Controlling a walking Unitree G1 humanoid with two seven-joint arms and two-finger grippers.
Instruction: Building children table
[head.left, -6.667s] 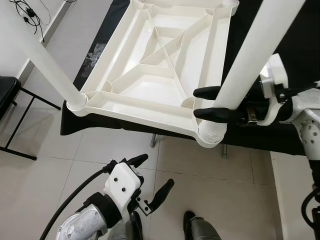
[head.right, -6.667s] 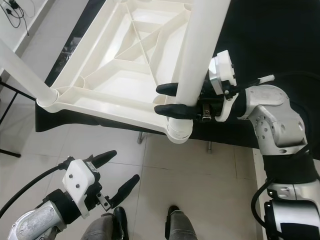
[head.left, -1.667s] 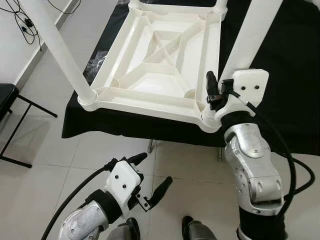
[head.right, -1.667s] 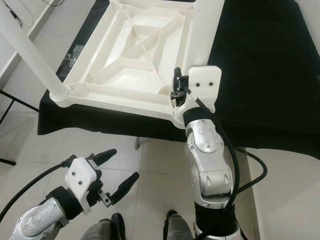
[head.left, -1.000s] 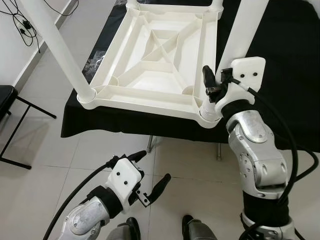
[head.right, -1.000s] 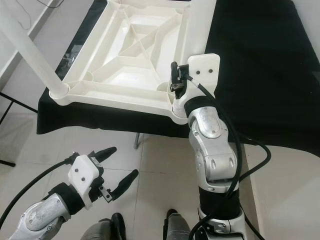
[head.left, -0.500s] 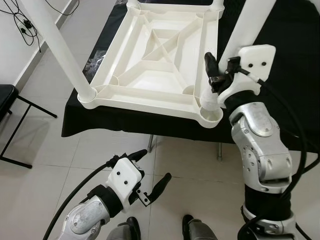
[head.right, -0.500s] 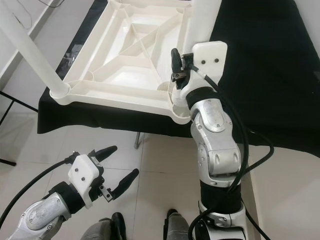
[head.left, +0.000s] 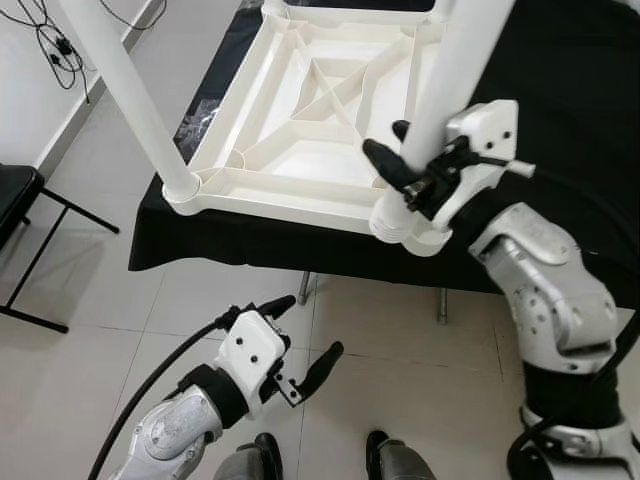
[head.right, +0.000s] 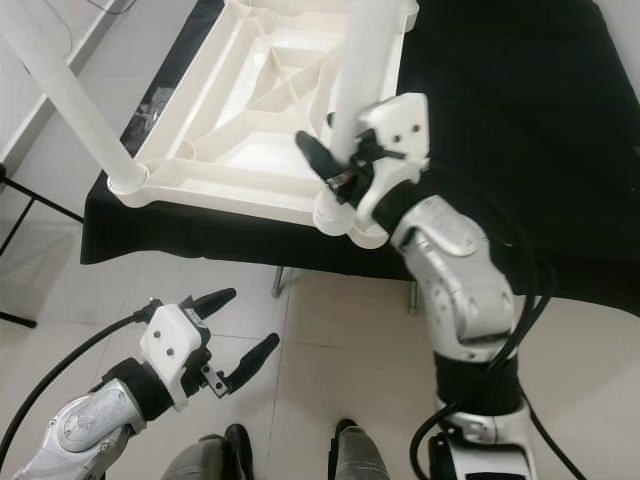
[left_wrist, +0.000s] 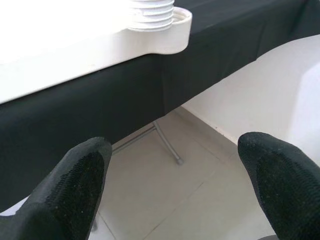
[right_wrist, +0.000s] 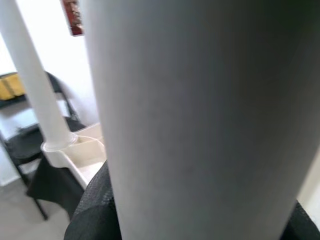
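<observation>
The right gripper is clamped on the white table leg at the upturned tabletop's near corner socket on the black-draped desk; seating the leg looks underway, likely needing twisting; the left gripper hangs apart.

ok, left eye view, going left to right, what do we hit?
Black chair → left table leg → left hand, open, at about table-top height → upside-down white tabletop → right table leg with the right hand shut around it → black cloth.
</observation>
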